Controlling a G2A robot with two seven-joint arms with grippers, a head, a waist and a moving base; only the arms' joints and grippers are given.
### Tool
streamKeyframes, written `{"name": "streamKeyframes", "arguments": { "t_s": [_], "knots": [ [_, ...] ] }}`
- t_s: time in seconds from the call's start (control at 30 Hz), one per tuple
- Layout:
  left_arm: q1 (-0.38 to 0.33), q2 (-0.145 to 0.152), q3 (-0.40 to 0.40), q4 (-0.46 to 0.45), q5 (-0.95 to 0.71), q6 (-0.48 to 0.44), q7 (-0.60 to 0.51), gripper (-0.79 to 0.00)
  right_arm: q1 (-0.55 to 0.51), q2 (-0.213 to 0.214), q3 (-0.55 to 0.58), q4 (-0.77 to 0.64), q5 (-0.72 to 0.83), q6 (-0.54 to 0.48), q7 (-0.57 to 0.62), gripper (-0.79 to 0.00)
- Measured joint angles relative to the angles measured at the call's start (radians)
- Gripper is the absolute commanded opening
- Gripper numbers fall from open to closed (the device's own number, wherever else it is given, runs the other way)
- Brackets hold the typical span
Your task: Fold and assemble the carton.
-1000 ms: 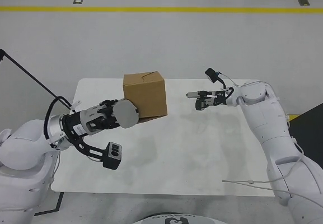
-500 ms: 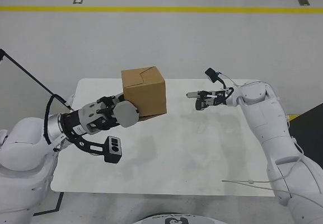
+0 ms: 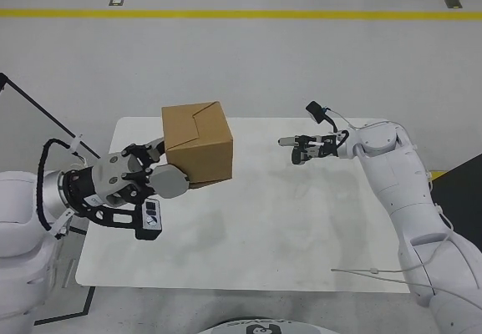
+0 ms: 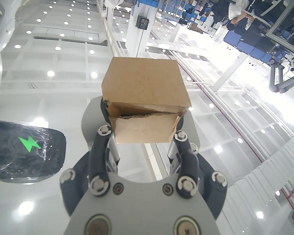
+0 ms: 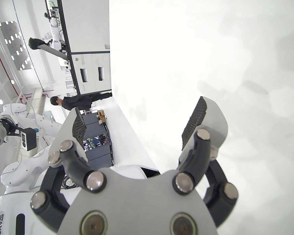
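Left gripper [image 4: 140, 123] clamps the carton's [image 4: 143, 81] body by two opposite sides.
Light, crushable card (ragged flap): better gripped at corners; right gripper [image 5: 139, 107] splayed, empty.

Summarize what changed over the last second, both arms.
The left gripper, fingers shut on the carton, carried it toward the robot's left and turned it slightly. Nothing was taken hold of or let go. The right gripper stayed open above the table, unmoved.

White glossy arms [image 3: 395, 179], black wrist cables [image 3: 45, 154]; grey metal plate [image 4: 142, 211], silver screws [image 4: 183, 185], ribbed black pads [image 5: 194, 119], green lightning mark [image 4: 29, 144].
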Motion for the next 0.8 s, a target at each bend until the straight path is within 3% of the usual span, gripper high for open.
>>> {"name": "streamKeyframes", "arguments": {
  "t_s": [0.37,0.47,0.6,0.7,0.8],
  "knots": [
    [0.014,-0.013,-0.004,-0.005,0.000,-0.015,-0.003,-0.785,0.000,0.000,0.000,0.000,0.000,0.000,0.000,0.000],
    [0.027,-0.016,0.014,-0.012,0.000,-0.094,-0.029,-0.785,0.000,0.000,0.000,0.000,0.000,0.000,0.000,0.000],
    [0.050,-0.021,0.103,-0.038,-0.048,-0.344,-0.096,-0.785,0.000,0.000,0.000,0.000,0.000,0.000,0.000,0.000],
    [0.037,-0.022,0.122,-0.047,-0.152,-0.477,-0.101,-0.785,0.000,0.000,0.000,0.000,0.000,0.000,0.000,0.000],
    [0.036,-0.021,0.122,-0.046,-0.167,-0.494,-0.097,-0.785,0.000,0.000,0.000,0.000,0.000,0.000,0.000,0.000]
  ]
}}
